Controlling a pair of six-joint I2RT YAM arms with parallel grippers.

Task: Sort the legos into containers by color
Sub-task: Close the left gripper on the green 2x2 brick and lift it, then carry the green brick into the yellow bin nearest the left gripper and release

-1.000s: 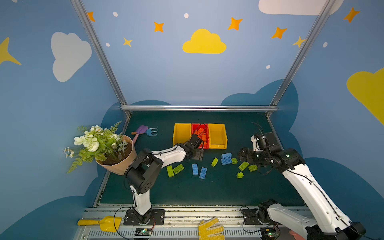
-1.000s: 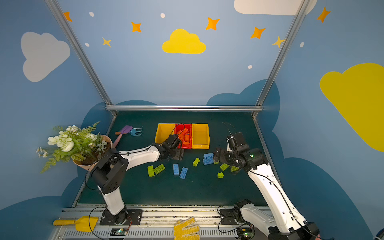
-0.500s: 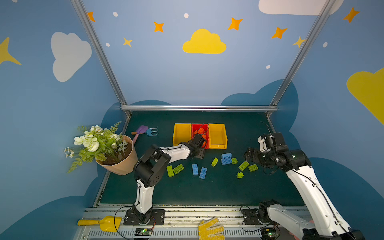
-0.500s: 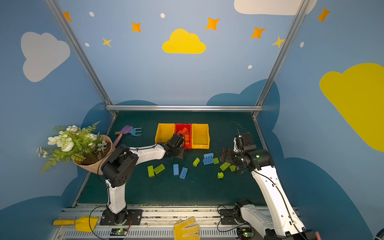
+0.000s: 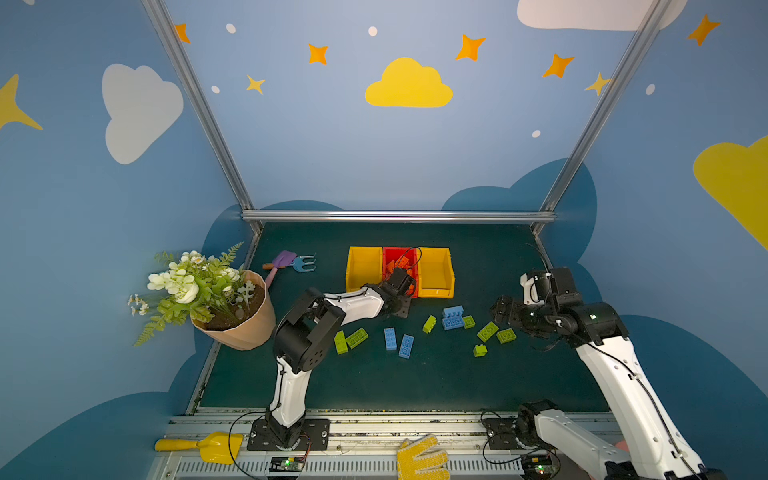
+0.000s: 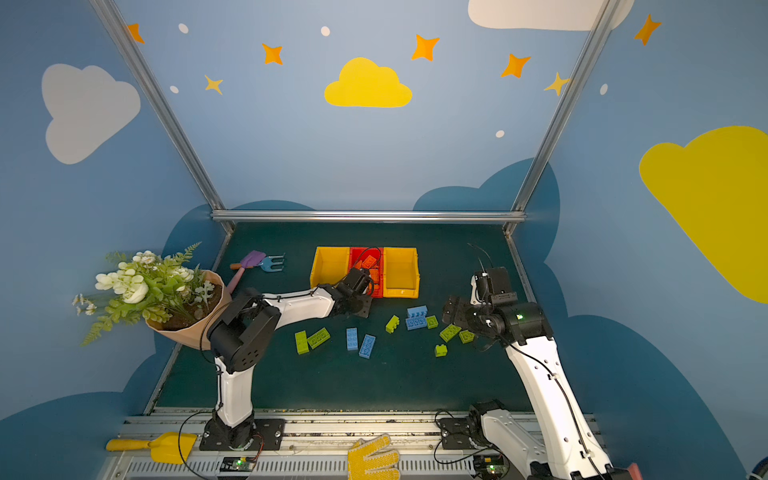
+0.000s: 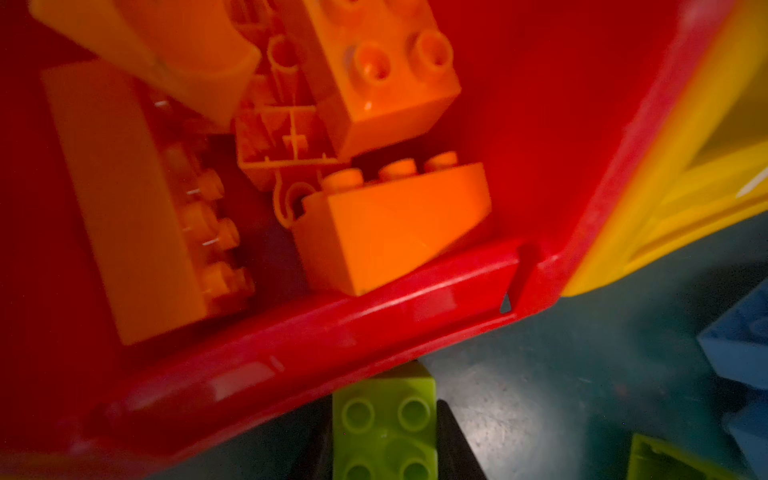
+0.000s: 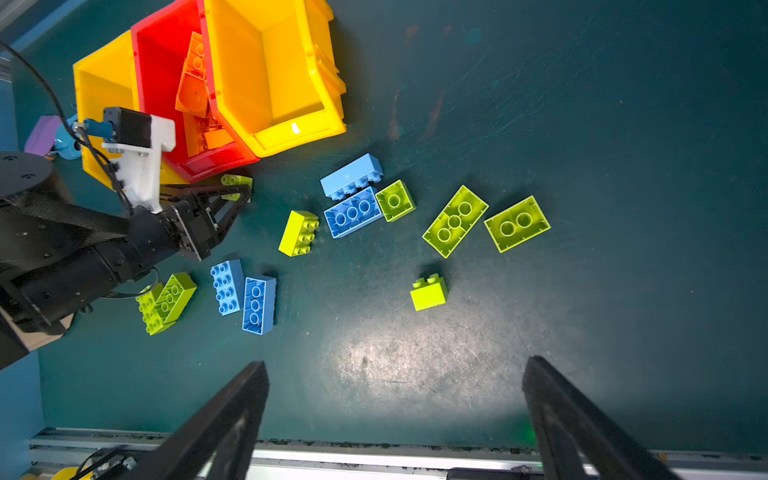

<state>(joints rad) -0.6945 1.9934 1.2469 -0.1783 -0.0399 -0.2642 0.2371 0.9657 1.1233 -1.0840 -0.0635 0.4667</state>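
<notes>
My left gripper (image 7: 384, 405) is shut on a lime green lego (image 7: 384, 428) on the mat, right against the front wall of the red container (image 7: 374, 324). Several orange legos (image 7: 390, 232) lie inside that container. In both top views the red container (image 5: 409, 291) sits between two yellow containers (image 5: 363, 270) (image 5: 434, 272). Loose lime legos (image 5: 487, 331) and blue legos (image 5: 452, 318) lie on the mat between the arms. My right gripper (image 8: 395, 365) hangs open above bare mat to the right of them (image 5: 505, 311), holding nothing.
A tan flower pot (image 5: 245, 328) stands at the left edge of the mat. Purple and blue toy garden tools (image 5: 291, 262) lie behind it. A yellow scoop (image 5: 203, 445) and a yellow glove (image 5: 422, 457) rest on the front rail.
The left gripper has closed on the lime green lego in front of the red container. The right gripper has drifted slightly to the right and stayed open.
</notes>
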